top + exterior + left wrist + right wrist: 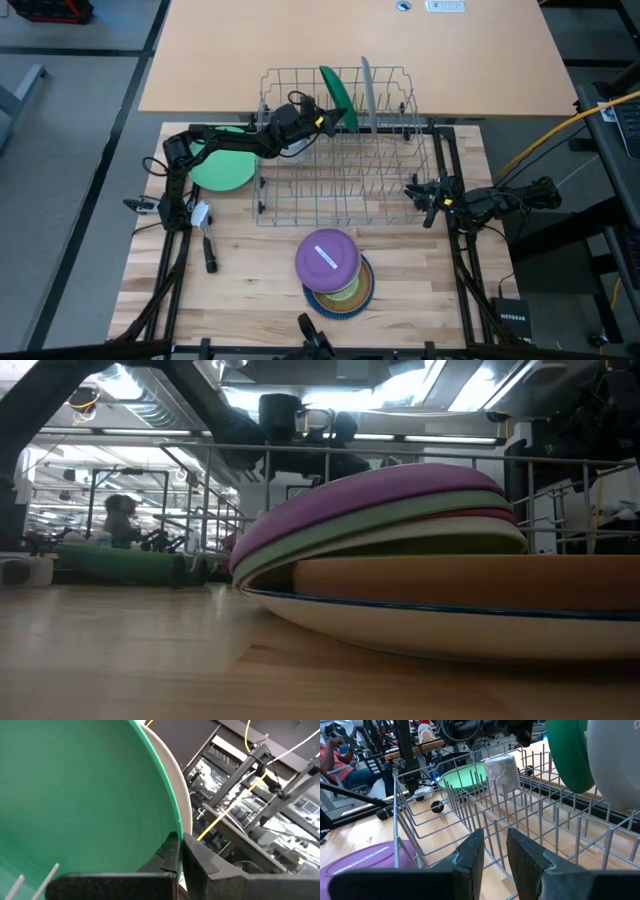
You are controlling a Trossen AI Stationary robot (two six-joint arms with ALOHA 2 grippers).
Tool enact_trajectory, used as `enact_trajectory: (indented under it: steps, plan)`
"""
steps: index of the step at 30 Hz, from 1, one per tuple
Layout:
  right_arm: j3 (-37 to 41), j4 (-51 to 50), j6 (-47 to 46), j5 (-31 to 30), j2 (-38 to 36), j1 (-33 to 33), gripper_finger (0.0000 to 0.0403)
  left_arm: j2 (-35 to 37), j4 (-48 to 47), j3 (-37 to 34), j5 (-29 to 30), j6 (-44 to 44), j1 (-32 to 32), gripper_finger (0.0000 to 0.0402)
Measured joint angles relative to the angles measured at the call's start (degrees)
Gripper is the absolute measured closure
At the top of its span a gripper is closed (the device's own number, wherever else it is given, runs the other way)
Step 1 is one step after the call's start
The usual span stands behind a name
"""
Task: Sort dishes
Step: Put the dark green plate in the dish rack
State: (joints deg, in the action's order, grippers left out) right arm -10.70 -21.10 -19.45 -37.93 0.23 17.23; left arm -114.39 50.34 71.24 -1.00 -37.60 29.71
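A dark green plate [338,97] stands on edge at the far end of the wire dish rack [345,185], beside an upright grey plate [367,93]. My left gripper [322,120] reaches over the rack from the table's left and is shut on the green plate [75,795]. My right gripper [418,192] hangs at the rack's right side, empty, with a narrow gap between its fingers [492,852]. A stack of dishes with a purple one on top [328,260] sits near the table's front. A pale green plate [222,162] lies flat left of the rack. My left gripper pinches the green plate's rim [184,820] between its two fingers, one finger [200,857] on each face. The fingers come from the table's left, about level. The plate stays on edge, slightly tilted; whether its lower edge rests in the rack, I cannot tell.
A whitish cup [500,772] stands upside down in the rack's left part, under my left arm. The stack [400,510] fills the low view, with a tan dish [470,580] low in it. A white brush with a black handle lies at the left.
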Motion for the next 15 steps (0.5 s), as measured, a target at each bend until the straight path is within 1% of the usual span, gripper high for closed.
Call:
enact_trajectory:
  steps: [3, 6, 10, 15]
  plan:
    - [0.0, 0.0, 0.2, 0.0, 0.0, 0.0, 0.0315, 0.0, 1.0, 0.0, -1.6, 0.3, -0.4, 0.0400]
    - [0.0, 0.0, 0.2, 0.0, 0.0, 0.0, 0.0315, 0.0, 3.4, 0.0, -4.9, 0.2, -1.0, 0.0400]
    - [0.0, 0.0, 0.2, 0.0, 0.0, 0.0, 0.0315, 0.3, 4.3, 0.0, -10.2, 0.6, -1.6, 0.0400]
    - [0.0, 0.0, 0.2, 0.0, 0.0, 0.0, 0.0315, 0.4, 6.3, 0.0, -15.4, 1.7, -1.5, 0.0401]
